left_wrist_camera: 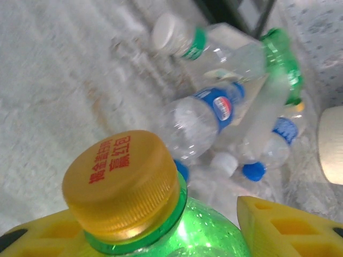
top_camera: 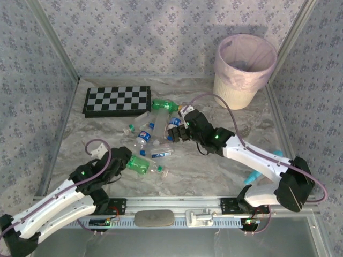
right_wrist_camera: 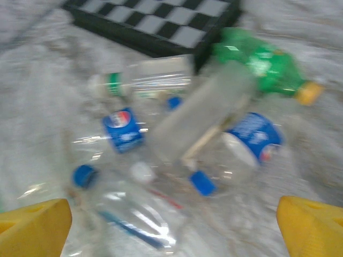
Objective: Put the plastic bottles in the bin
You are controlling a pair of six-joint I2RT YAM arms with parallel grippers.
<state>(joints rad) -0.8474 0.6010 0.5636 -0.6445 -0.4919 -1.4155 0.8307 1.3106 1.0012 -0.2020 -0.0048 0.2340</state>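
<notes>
Left tool (left_wrist_camera: 161, 230) pinches green bottle (top_camera: 139, 164) below its cap; it may slip short of the bin (top_camera: 236, 88). Right tool (right_wrist_camera: 171, 227) wide.

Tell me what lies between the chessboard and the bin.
In the top view, a green bottle lies just past the right edge of the chessboard. From there to the bin is bare table, crossed by a purple cable.

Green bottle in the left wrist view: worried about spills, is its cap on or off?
On: the yellow cap sits on the green bottle, flush against its neck ring.
</notes>
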